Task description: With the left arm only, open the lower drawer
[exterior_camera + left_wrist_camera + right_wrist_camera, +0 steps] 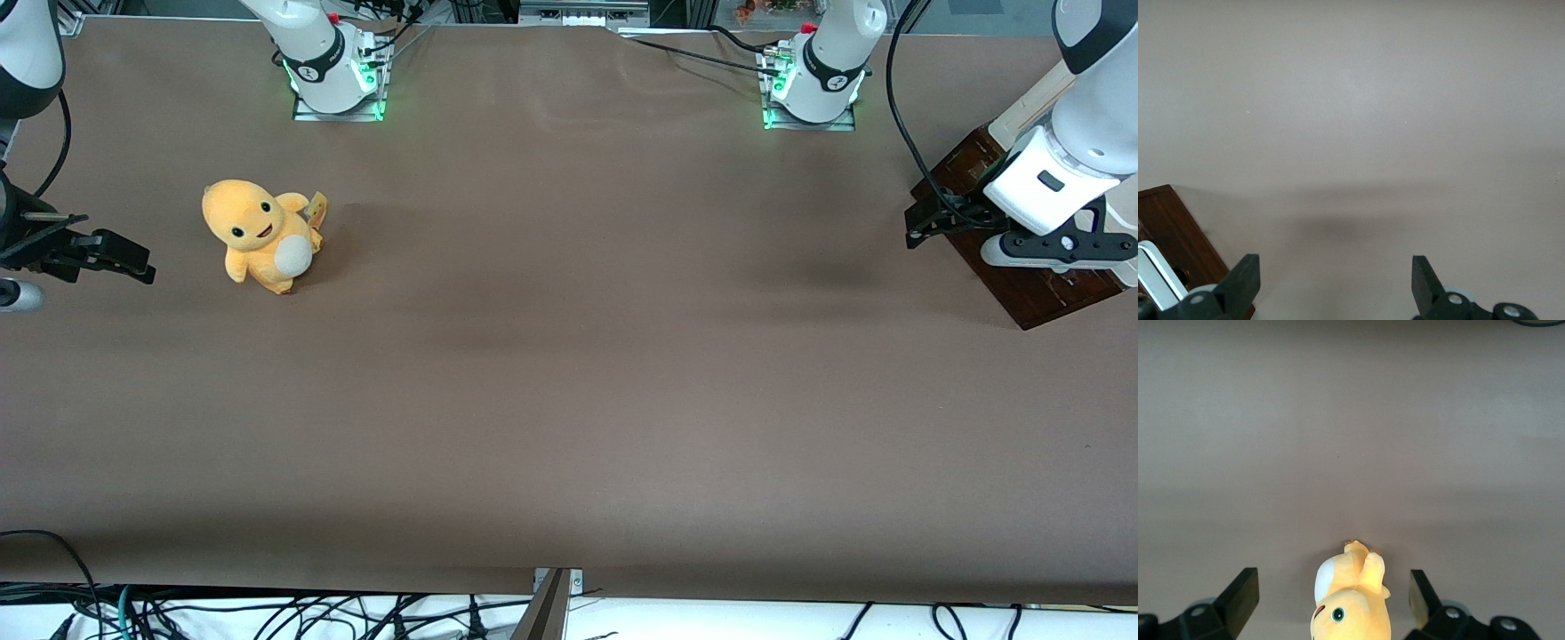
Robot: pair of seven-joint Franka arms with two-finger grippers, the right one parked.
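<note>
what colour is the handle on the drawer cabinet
Silvery white handle, on the dark-brown cabinet; clearest in the left wrist view, beside the open gripper.

plush toy (260, 234) | yellow-orange, apparently upright | brown table (569, 373)

A plain matte brown tabletop (569, 373) carries a dark-brown wooden cabinet (1022, 284) with a silvery-white handle (1158, 277), the black tool (1331, 283) of the glossy white left arm (1080, 124) over its edge, and an orange-yellow plush toy (260, 236) with a white belly well apart.

Robot lab: bolted arm bases (336, 84), loose cables (267, 613), brown-covered table (569, 373).
</note>
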